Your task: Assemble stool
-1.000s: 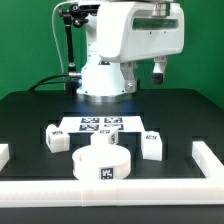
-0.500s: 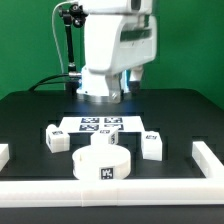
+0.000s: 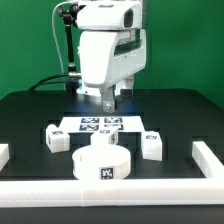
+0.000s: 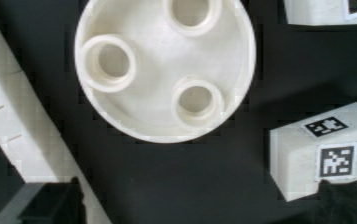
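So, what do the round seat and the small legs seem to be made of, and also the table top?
Round seat: probably moulded white plastic, smooth with a faint sheen, and three rounded sockets are formed into it. Legs: likely the same white plastic, carrying printed black-and-white tags. Table top: black and matte; the material is unclear.

In the exterior view, the seat lies at lower centre of the frame on the table, behind the front rail. The left leg lies to its upper left and the right leg to its right, both apart from it. A third leg lies just behind the seat. The marker board lies further back, mid-frame. The side rail runs along the lower right.
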You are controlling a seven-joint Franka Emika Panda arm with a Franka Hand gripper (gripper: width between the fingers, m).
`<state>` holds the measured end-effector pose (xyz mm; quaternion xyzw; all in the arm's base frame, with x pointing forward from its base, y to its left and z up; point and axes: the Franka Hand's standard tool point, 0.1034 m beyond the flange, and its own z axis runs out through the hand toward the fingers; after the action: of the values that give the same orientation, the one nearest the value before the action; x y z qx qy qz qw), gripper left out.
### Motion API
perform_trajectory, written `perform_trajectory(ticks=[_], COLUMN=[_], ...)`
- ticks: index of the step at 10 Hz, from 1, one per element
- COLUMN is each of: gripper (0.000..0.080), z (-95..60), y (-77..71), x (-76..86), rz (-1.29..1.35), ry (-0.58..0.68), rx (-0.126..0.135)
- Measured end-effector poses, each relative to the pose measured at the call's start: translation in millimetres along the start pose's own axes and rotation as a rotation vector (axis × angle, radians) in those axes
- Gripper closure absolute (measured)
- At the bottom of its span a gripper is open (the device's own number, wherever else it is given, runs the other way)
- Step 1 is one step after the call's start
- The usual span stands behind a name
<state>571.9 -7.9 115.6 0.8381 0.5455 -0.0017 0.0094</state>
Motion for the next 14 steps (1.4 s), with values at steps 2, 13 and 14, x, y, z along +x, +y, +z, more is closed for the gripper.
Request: perform_trajectory(ticks=[2, 13, 14], gripper=[0.0149, 0.0149, 0.0149], z=[20.6, 95.4, 100.8], y=[-10.2, -28.5, -30.4], x=[-9.2, -24.6, -26.6], rz=[-0.025, -0.030, -0.027], ry=[0.016, 0.034, 0.031], rx=[-0.015, -0.007, 0.001])
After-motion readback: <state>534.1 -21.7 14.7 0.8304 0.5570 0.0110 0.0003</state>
